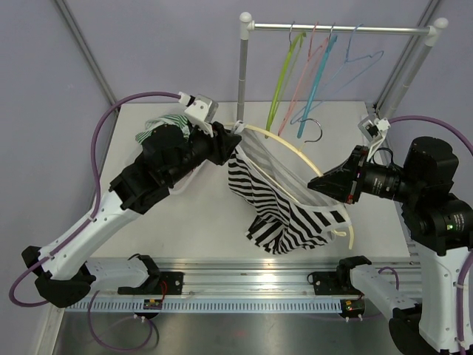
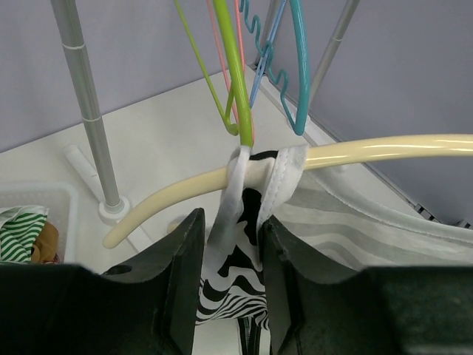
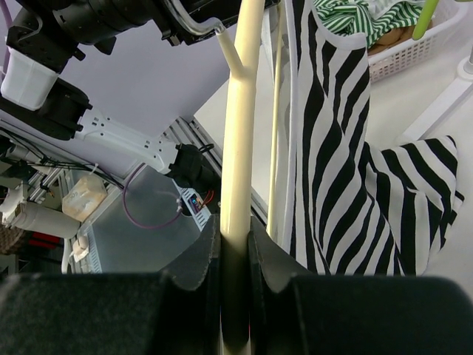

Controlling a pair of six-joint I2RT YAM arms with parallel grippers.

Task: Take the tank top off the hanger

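The black-and-white striped tank top [image 1: 281,211] hangs from a cream hanger [image 1: 284,144] held in the air over the table. My right gripper [image 1: 319,183] is shut on the hanger's lower right arm; in the right wrist view the cream bar [image 3: 240,148] runs up from between the closed jaws [image 3: 234,251], with the tank top [image 3: 332,148] draped beside it. My left gripper [image 1: 230,146] is at the hanger's upper left end. In the left wrist view its jaws [image 2: 231,237] stand apart around the white-edged strap [image 2: 240,181], which is still looped over the hanger [image 2: 369,151].
A metal clothes rack [image 1: 340,29] stands at the back with green [image 1: 284,70], pink, teal and blue hangers on it. Its left pole [image 2: 89,111] rises just behind my left gripper. A white basket of clothes [image 1: 159,126] sits at the back left.
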